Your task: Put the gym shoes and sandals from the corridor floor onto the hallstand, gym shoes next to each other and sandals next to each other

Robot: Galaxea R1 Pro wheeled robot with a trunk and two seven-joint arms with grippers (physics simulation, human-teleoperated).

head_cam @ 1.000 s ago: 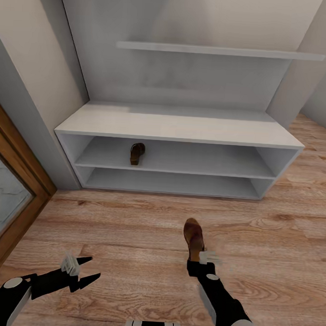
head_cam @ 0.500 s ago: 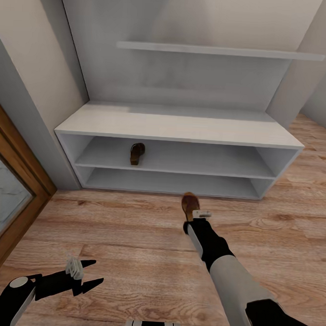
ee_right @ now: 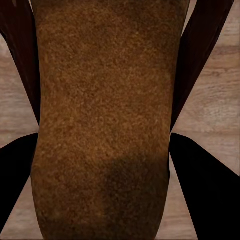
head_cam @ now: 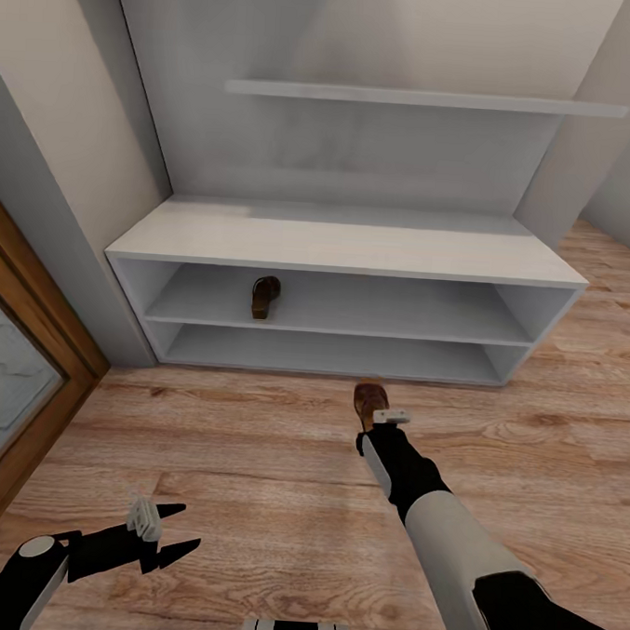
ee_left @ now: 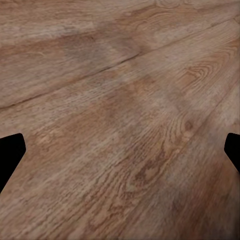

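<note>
Light-grey hallstand bench unit (head_cam: 347,247) with two low open shelves sits against the wall, one flat wall shelf (head_cam: 426,98) above it; anything higher is cut off by the frame edge. One small dark-brown leather sandal (head_cam: 265,296) lies on the upper open shelf, toward the hallstand's left end, its strap too small to make out. Second dark-brown sandal with tan footbed (head_cam: 369,404) is out in front of the hallstand's lower shelf, above the light-brown wood-plank corridor floor (head_cam: 251,442), pinched by the right gripper (head_cam: 376,419); its heel end is hidden behind the gripper and black forearm. Right wrist view: the tan footbed (ee_right: 102,120) runs between the two black fingers (ee_right: 205,185), which press its sides, toe and heel both cut off. Whether the sandal touches the floor cannot be told. Left gripper (head_cam: 167,532) hangs low over the floor well in front of the hallstand's left end, fingers spread, nothing between them; left wrist view has just the black fingertips (ee_left: 10,152) at either edge over bare planks. A brown wooden door frame (head_cam: 32,372) stands left of the hallstand, partly cropped.
</note>
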